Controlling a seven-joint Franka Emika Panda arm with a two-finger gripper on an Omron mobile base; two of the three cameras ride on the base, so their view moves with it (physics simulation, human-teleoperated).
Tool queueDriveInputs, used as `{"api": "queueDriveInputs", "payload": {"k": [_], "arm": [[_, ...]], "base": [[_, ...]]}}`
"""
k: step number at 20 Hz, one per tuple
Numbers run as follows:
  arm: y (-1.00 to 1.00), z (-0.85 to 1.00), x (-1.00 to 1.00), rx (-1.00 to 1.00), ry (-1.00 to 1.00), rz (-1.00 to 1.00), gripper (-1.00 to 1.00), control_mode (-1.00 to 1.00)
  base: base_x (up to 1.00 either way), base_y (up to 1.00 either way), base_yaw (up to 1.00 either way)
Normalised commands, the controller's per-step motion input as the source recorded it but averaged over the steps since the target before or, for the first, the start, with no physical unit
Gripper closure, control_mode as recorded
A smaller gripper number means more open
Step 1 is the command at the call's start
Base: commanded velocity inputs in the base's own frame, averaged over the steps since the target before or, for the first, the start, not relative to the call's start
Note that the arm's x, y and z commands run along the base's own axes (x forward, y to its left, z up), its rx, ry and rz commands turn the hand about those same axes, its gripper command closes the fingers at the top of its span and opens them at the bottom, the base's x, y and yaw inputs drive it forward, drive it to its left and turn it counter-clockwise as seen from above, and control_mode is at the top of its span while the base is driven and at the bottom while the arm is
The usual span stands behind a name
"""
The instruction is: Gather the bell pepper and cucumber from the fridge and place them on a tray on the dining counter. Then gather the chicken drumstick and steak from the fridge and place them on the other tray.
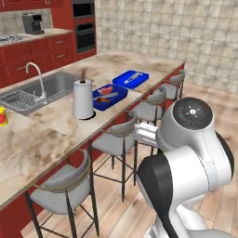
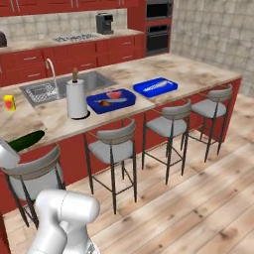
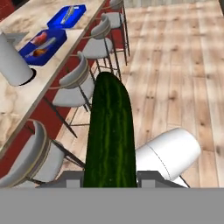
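Simulated kitchen, seen from behind a white arm. Tool (image 3: 109,180) clamped on the cucumber (image 3: 109,135), dark green and pointing away from the hand, held out over the wooden floor beside a row of grey-seated stools (image 2: 113,144). From the right base camera, cucumber tip (image 2: 25,140) showing at the left edge, just at the near rim of the long beige marbled table (image 1: 42,135).

On that table: an upright paper towel roll (image 1: 83,99), then a blue tray (image 1: 110,96) carrying something red, probably the steak, and the brown drumstick, then a second blue tray (image 1: 131,79) further along. Steel sink (image 1: 28,93) behind the roll.

Step in hand, by judgement: carrying the cucumber to the further tray, apart from the meat. Best done by lifting above stool backs and table edge, passing clear of the towel roll, lowering until the cucumber lies flat inside the tray rim, then releasing.
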Motion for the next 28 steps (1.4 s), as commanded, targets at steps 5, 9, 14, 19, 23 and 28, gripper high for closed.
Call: {"api": "queueDriveInputs", "payload": {"k": [5,9,14,19,23,28], "arm": [[0.00,0.00,0.00,0.00,0.00,0.00,1.00,1.00],[0.00,0.00,0.00,0.00,0.00,0.00,1.00,1.00],[0.00,0.00,0.00,0.00,0.00,0.00,1.00,1.00],[0.00,0.00,0.00,0.00,0.00,0.00,1.00,1.00],[0.00,0.00,0.00,0.00,0.00,0.00,1.00,1.00],[0.00,0.00,0.00,0.00,0.00,0.00,1.00,1.00]], "base": [[0.59,-1.00,0.07],[0.63,-0.96,0.07],[0.73,-0.78,0.12],[0.78,-0.73,0.22],[0.70,-0.67,0.27],[0.62,-0.47,0.31]]}}
